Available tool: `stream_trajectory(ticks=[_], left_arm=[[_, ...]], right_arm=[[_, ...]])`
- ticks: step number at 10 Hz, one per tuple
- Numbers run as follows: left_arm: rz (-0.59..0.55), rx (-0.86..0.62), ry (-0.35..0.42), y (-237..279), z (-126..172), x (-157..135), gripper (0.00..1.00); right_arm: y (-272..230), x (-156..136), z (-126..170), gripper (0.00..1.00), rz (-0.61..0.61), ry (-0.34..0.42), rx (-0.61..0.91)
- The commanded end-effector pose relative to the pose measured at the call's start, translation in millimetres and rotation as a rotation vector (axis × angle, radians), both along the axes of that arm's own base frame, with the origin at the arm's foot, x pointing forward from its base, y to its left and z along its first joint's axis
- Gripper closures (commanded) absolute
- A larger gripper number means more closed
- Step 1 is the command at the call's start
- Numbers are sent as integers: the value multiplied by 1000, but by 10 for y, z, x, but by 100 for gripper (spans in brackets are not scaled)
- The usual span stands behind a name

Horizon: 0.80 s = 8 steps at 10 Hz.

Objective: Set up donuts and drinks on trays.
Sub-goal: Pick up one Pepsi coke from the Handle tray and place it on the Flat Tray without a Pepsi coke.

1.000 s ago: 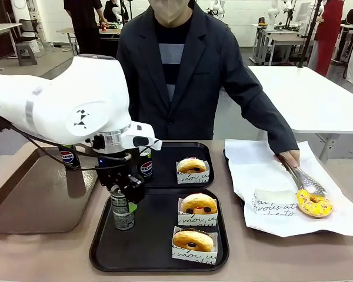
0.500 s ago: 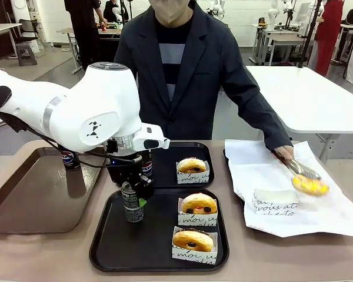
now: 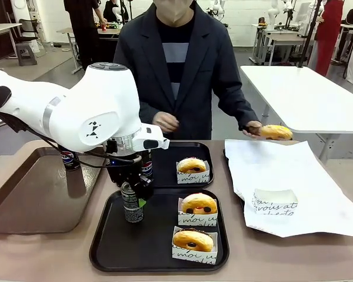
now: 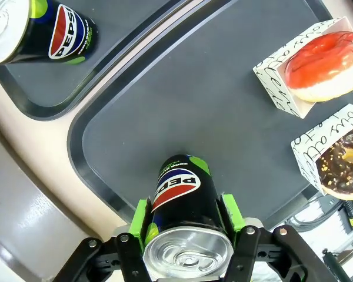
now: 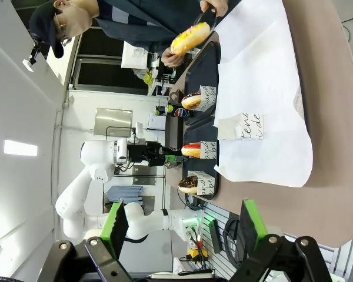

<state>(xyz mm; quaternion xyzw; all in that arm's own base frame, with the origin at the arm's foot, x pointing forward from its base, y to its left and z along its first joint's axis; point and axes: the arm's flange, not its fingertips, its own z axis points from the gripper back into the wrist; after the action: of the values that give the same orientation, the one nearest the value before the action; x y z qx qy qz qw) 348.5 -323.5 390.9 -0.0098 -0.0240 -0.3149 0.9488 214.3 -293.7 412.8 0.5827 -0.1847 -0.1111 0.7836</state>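
The left gripper holds a black can tight and has carried it a little to the right. Now the can stands upright on the near tray, left of two donuts in paper sleeves. The far tray has a can and one donut. The person has lifted a yellow donut up off the white paper, so it may go on a tray next. The right gripper is wide and empty.

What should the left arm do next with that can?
Probably lower it and release. The left gripper is shut on the Pepsi can, upright over the near tray's bare left side, clear of the two sleeved donuts. Whether it touches the tray is unclear.
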Motion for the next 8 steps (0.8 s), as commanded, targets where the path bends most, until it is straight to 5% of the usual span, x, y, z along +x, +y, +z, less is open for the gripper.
stream_trajectory(ticks=[1,8], left_arm=[[15,4,-39,-40,-17,54,41],[34,-19,-111,-107,-139,109,41]], right_arm=[[-13,5,2,0,1,-27,7],[-13,5,2,0,1,-27,7]])
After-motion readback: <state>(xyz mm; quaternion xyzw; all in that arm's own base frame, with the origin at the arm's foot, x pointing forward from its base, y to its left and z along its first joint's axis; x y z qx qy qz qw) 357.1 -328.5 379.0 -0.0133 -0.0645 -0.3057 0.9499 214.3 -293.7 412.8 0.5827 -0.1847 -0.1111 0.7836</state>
